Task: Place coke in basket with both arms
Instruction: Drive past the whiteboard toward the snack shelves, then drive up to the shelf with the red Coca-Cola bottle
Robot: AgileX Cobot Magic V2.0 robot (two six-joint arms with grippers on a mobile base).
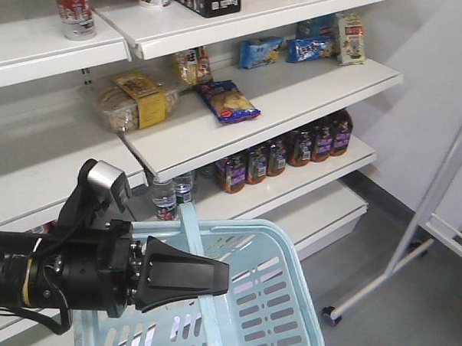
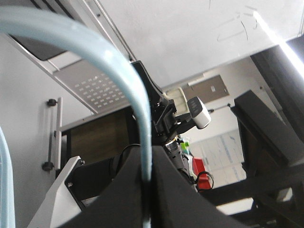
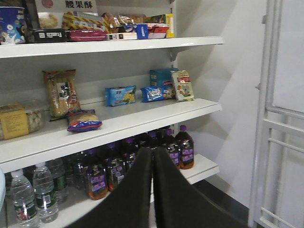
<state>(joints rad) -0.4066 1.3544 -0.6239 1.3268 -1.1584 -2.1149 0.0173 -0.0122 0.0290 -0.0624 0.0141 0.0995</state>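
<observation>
1. Nearest, lower middle of the front view: holds the hoop handle (image 1: 187,221) of the basket (image 1: 287,298) with the left arm (image 1: 50,276), left jaws clamped tight on that thin blue bar. Risks a swing or a slide along the bar, being pinched at one narrow spot only; a tilted or swaying basket would offer a poor opening for the drop
2. Next, in the right wrist view: shows the right jaws pressed together on nothing, pointed toward the lower shelves. Need spreading before any grasp; arriving closed would likely knock the can over or shove it deeper onto its shelf
3. Midway, centre of the front view: crosses a snack packet (image 1: 228,102) and a row of dark bottles (image 1: 293,149) on the shelves between. Could clip a shelf lip or sweep goods off during a climb from this low start, and could mistake those purple-labelled bottles for the target
4. Farthest, upper left of the front view: finds the coke (image 1: 73,9) standing upright on the top shelf (image 1: 29,53), well apart from both pairs of jaws, up and to the left of the left jaws in the frame and outside the right wrist view altogether. Cannot tell how the right jaws line up with it
</observation>
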